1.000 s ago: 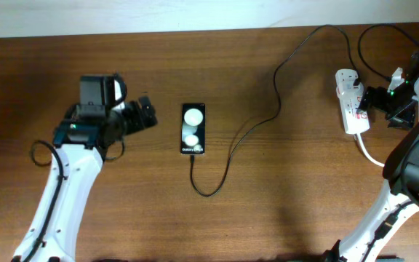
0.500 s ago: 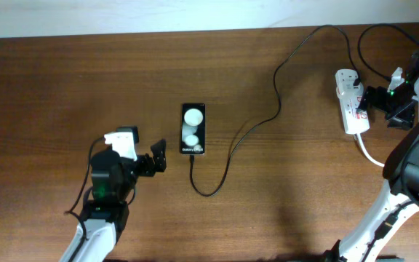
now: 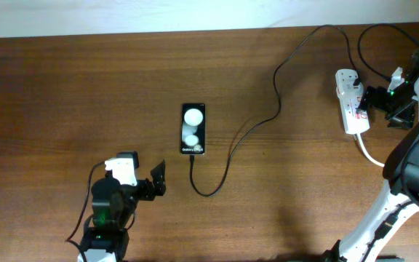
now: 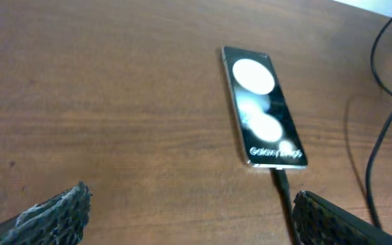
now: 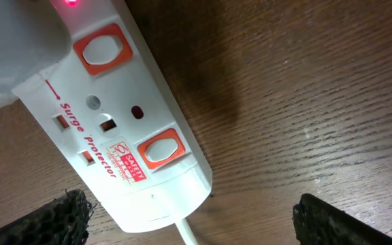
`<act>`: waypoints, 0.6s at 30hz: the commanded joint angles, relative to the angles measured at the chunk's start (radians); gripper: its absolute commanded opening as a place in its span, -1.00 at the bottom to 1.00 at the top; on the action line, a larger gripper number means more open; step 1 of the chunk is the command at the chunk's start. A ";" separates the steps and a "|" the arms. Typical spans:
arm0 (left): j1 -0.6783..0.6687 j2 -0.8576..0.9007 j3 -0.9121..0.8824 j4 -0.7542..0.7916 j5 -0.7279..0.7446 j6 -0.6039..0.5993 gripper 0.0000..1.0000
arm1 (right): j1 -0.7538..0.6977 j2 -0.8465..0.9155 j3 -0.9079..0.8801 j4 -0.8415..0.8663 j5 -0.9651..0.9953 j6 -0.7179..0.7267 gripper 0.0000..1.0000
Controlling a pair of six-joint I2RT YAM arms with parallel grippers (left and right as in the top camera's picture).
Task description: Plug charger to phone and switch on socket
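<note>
The black phone [image 3: 193, 129] lies flat mid-table, its screen showing two white circles. The charger [image 3: 252, 129] is a thin black cable; its tip [image 4: 278, 178] meets the phone's near edge, and it loops right and back to the white socket [image 3: 352, 102]. My left gripper [image 3: 157, 178] stands open, low over bare wood to the near left of the phone [image 4: 263, 109]. My right gripper [image 3: 367, 100] is open over the cord end of the socket [image 5: 114, 116], touching nothing. A small red light [image 5: 69, 3] glows on the strip, and two red-rimmed switches [image 5: 160, 150] show.
The socket's thick white cord [image 3: 370, 154] trails toward the front right. The charger's loop [image 3: 208, 191] lies on the wood just right of my left gripper. A pale wall edge [image 3: 122, 18] runs along the back of the table.
My left arm has pulled back from beside the phone toward the table's front, with its gripper still open. The right arm, phone, cable and socket have not moved.
</note>
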 commanded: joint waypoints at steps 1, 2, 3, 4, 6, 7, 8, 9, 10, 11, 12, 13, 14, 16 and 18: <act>0.024 -0.045 -0.050 -0.002 -0.015 0.019 0.98 | 0.005 -0.024 0.013 0.000 -0.002 -0.001 0.97; 0.029 -0.057 -0.062 -0.003 -0.015 0.019 0.98 | 0.005 -0.024 0.013 0.000 -0.002 -0.001 0.97; 0.032 -0.070 -0.074 -0.007 -0.015 0.019 0.98 | 0.005 -0.024 0.013 0.000 -0.002 -0.001 0.97; 0.032 -0.083 -0.079 -0.021 -0.015 0.019 0.98 | 0.005 -0.024 0.013 0.000 -0.002 -0.001 0.97; 0.032 -0.110 -0.089 -0.039 -0.017 0.020 0.98 | 0.005 -0.024 0.013 0.000 -0.002 -0.001 0.97; 0.032 -0.122 -0.092 -0.040 -0.019 0.020 0.98 | 0.005 -0.024 0.013 0.000 -0.002 -0.001 0.97; 0.032 -0.134 -0.093 -0.046 -0.024 0.019 0.98 | 0.005 -0.024 0.013 0.000 -0.002 -0.001 0.97; 0.032 -0.164 -0.093 -0.078 -0.027 0.020 0.98 | 0.005 -0.024 0.013 0.000 -0.002 -0.001 0.97; 0.032 -0.193 -0.093 -0.109 -0.035 0.019 0.98 | 0.005 -0.024 0.013 0.000 -0.002 -0.001 0.97; 0.032 -0.238 -0.096 -0.146 -0.043 0.020 0.98 | 0.005 -0.024 0.013 0.000 -0.002 -0.001 0.97; 0.032 -0.286 -0.097 -0.186 -0.053 0.019 0.98 | 0.005 -0.024 0.013 0.000 -0.002 -0.001 0.97; 0.032 -0.339 -0.097 -0.229 -0.063 0.020 0.98 | 0.005 -0.024 0.013 0.000 -0.002 -0.001 0.97; 0.032 -0.388 -0.097 -0.272 -0.069 0.020 0.98 | 0.005 -0.024 0.013 0.000 -0.002 -0.001 0.97; 0.032 -0.452 -0.097 -0.330 -0.087 0.019 0.98 | 0.005 -0.024 0.013 0.000 -0.002 -0.001 0.97; 0.032 -0.496 -0.097 -0.389 -0.119 0.019 0.98 | 0.005 -0.024 0.013 0.000 -0.002 -0.001 0.97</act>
